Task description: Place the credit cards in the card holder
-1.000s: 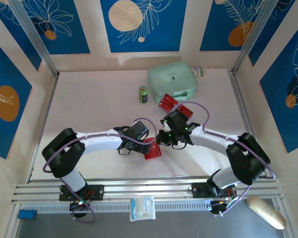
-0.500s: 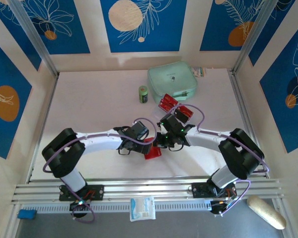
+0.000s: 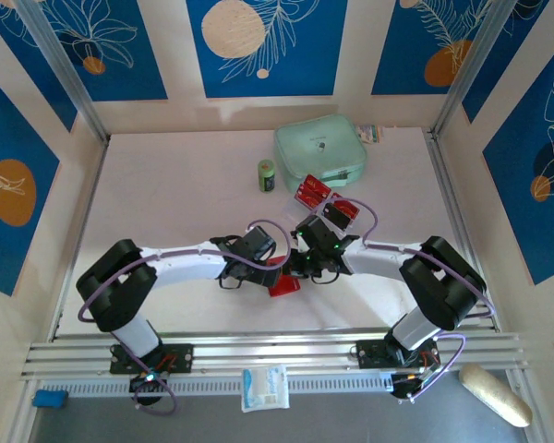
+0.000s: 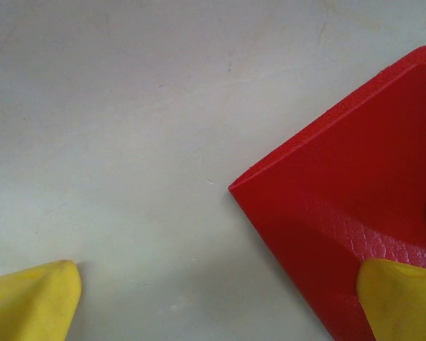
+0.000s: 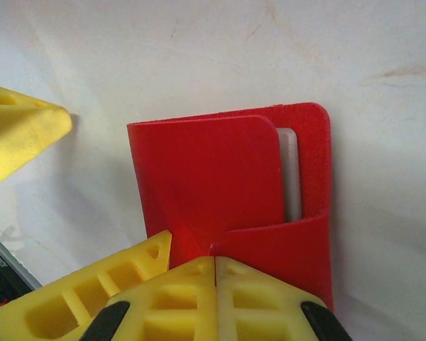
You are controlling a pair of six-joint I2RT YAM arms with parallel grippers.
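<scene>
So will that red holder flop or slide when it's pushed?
Probably bendy: the holder looks like soft leather. It looks thin and flat, so it is likely light and apt to slide on the smooth table, not tip.

Pale tabletop (image 3: 185, 185), blue leaf-patterned wall panels (image 3: 258, 46), aluminium rails (image 3: 258, 352)

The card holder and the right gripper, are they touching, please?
Touching. Right wrist view: the right gripper is shut, with its fingertips against the near part of the card holder.

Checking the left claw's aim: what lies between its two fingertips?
In the left wrist view, bare table and one corner of the red card holder lie between the left claw's fingertips; one fingertip overlaps the holder.
</scene>
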